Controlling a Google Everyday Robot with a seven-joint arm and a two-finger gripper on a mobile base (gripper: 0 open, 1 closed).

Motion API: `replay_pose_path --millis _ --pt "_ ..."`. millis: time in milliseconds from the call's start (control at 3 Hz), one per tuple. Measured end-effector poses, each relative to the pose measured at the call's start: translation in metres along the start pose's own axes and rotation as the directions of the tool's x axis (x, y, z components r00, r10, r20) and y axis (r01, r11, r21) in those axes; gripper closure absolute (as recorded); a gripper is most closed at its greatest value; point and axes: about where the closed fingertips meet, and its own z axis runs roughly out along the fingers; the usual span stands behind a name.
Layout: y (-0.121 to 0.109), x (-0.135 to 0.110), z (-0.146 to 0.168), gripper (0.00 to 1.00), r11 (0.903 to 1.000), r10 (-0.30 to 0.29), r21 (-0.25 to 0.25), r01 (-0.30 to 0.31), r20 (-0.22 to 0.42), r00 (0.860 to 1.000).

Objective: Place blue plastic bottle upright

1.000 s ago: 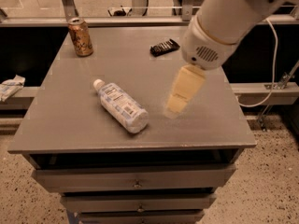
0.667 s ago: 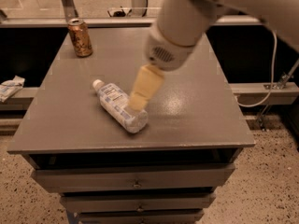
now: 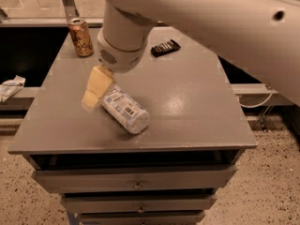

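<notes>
**Bottle lies on its side, gripper above its far end**

Camera view: a grey, flat-topped cabinet (image 3: 192, 111) fills the middle of the scene, with a stack of grey drawers (image 3: 187, 178) under its front edge. The blue plastic bottle (image 3: 127, 110), a clear plastic water bottle with a white and pale blue printed label, lies on its side on the left half of the top. It lies on a slant: its rounded base points toward the front edge, and its other end runs back and to the left. That far end, where the cap would be, is hidden.

The cream-coloured gripper (image 3: 93, 93) hangs over that hidden end, tilted down and to the left, with its tip well clear of the cabinet top. Whether the gripper is touching the bottle cannot be told, nor whether it is released or clenched. Above it sits a thick white round wrist (image 3: 121, 41), and the broad white arm (image 3: 225, 18) crosses the top of the scene from the right.

A bronze-coloured drink can (image 3: 81, 37) stands upright at the back left corner, well apart from the bottle. A small flat black object (image 3: 165, 47) lies near the back edge, to the right of the wrist. A crumpled white item (image 3: 10, 87) rests on a low ledge left of the cabinet. The floor (image 3: 276, 186) is speckled.
</notes>
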Motion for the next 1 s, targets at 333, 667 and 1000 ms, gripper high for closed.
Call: replay_pose_path --millis 333,667,1000 --pt "-0.002 -0.014 0.017 0.0 0.999 0.044 0.008 -0.044 -0.012 0.999" --pt "-0.01 -0.021 0.04 0.0 0.9942 0.107 0.011 -0.107 -0.043 0.993" --pt "-0.017 -0.021 0.057 0.0 0.9884 0.151 0.022 -0.15 -0.056 0.987"
